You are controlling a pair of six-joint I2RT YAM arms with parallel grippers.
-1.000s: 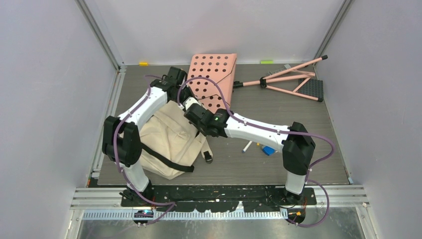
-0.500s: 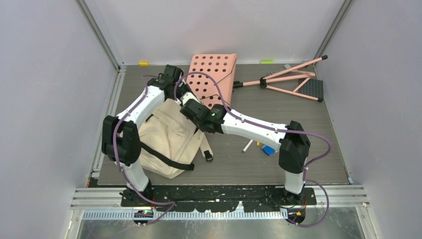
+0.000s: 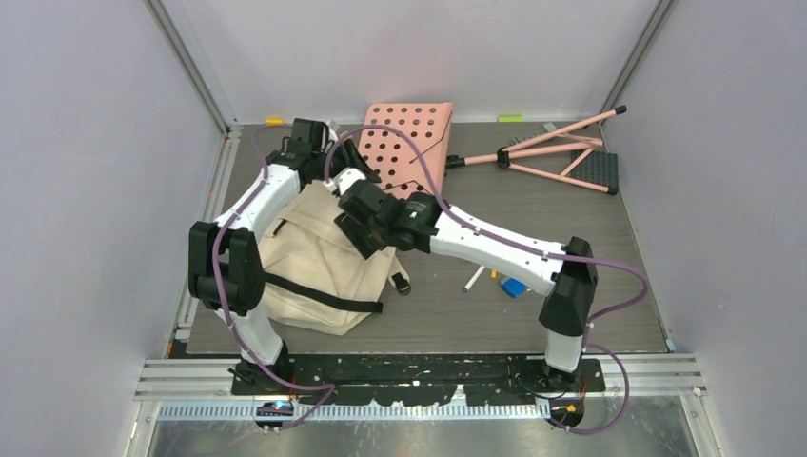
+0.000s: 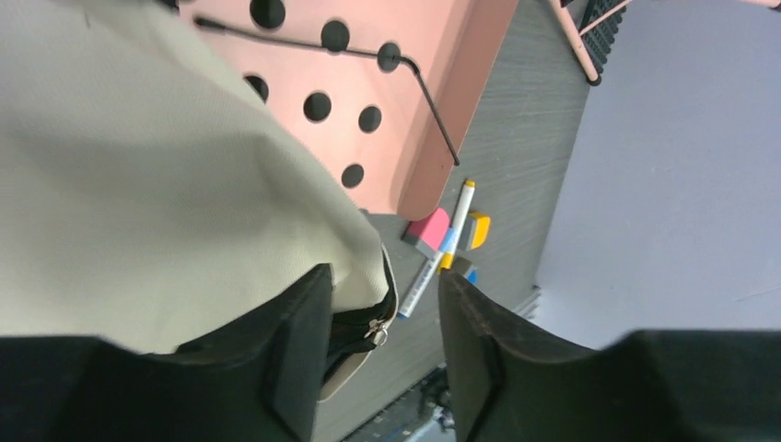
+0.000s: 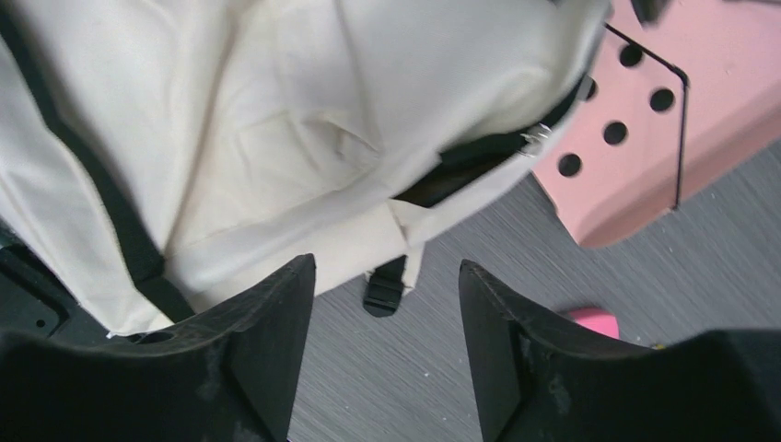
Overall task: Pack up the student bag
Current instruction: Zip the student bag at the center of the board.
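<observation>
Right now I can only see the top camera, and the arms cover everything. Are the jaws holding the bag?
Observer: No. The right wrist camera shows the right jaws wide apart, the student bag beyond them, gripping nothing.
Operator: And the left ones?
Observer: The left jaws are apart too; the bag's zip corner sits in the gap, not pinched.
Operator: Is anything hiding under the arm?
Observer: A small pink block lies beside the marker, near the pink board.

The left arm and right arm cross the student bag from above, hiding its top opening, and the pink board loses its near corner beneath them. The blue bit beside the marker is too small to name. Both wrist views cut the bag off at the frame edge.
</observation>
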